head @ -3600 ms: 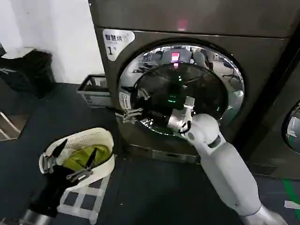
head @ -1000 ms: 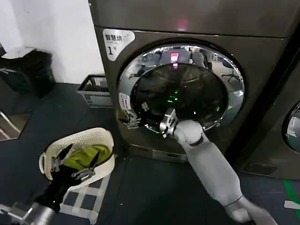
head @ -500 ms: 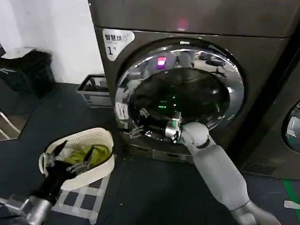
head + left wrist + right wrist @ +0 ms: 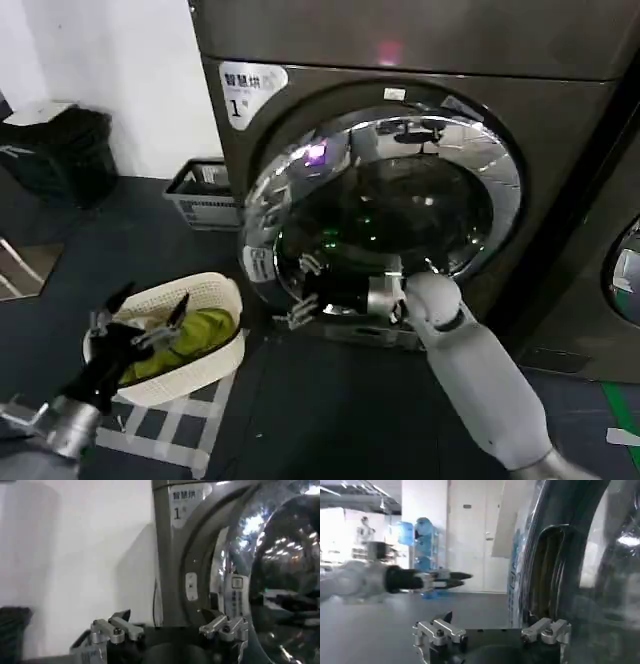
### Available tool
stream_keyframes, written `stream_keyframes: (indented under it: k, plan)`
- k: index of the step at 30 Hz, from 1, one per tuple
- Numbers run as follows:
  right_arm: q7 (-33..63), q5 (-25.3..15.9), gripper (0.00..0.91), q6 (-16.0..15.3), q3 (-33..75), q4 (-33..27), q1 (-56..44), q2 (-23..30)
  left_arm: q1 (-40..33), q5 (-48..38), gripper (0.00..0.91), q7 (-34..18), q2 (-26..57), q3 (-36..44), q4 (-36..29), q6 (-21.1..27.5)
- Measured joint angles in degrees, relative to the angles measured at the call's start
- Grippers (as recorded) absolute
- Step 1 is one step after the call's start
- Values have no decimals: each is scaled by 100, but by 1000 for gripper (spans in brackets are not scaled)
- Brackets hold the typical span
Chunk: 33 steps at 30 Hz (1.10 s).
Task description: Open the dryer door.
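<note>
The dryer door [image 4: 500,170], a chrome ring around dark glass, stands ajar on the grey-brown machine, its left edge swung outward. My right gripper [image 4: 300,292] is at the door's lower left rim, open, with one finger [image 4: 545,629] beside the dark handle recess of the door [image 4: 600,555] and nothing between the jaws [image 4: 490,622]. My left gripper [image 4: 153,297] hovers open over the white basket, well left of the door. In its wrist view the left gripper [image 4: 167,620] faces the machine front and the door's [image 4: 280,580] rim.
A white laundry basket [image 4: 225,295] holding a green cloth [image 4: 200,330] sits on a checked mat [image 4: 170,430] left of the dryer. A grey crate [image 4: 200,195] and a black bin [image 4: 60,150] stand by the wall. A neighbouring machine's door [image 4: 625,270] is at right.
The door has swung outward from its left edge. My right gripper has moved down and toward me along its rim. The left gripper has drifted left over the basket.
</note>
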Motion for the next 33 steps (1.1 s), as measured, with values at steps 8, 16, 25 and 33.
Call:
stream_keyframes:
  k: [8, 16, 25, 33]
  plan:
    - [-506, 267, 907, 439, 160, 431, -416, -438, -351, -705, 907, 260, 606, 7, 611, -80]
    - [-830, 479, 907, 642, 334, 853, -828, -712, -766, -1528, 907, 290, 1117, 190, 978, 147]
    - [-962, 733, 907, 645, 548, 1163, -1107, -1006, -1276, -2369, 907, 538, 1847, 614, 1295, 405]
    - [-1084, 860, 907, 655, 870, 1371, -1391, -1315, -1714, -2520, 907, 863, 2741, 1351, 1574, 220]
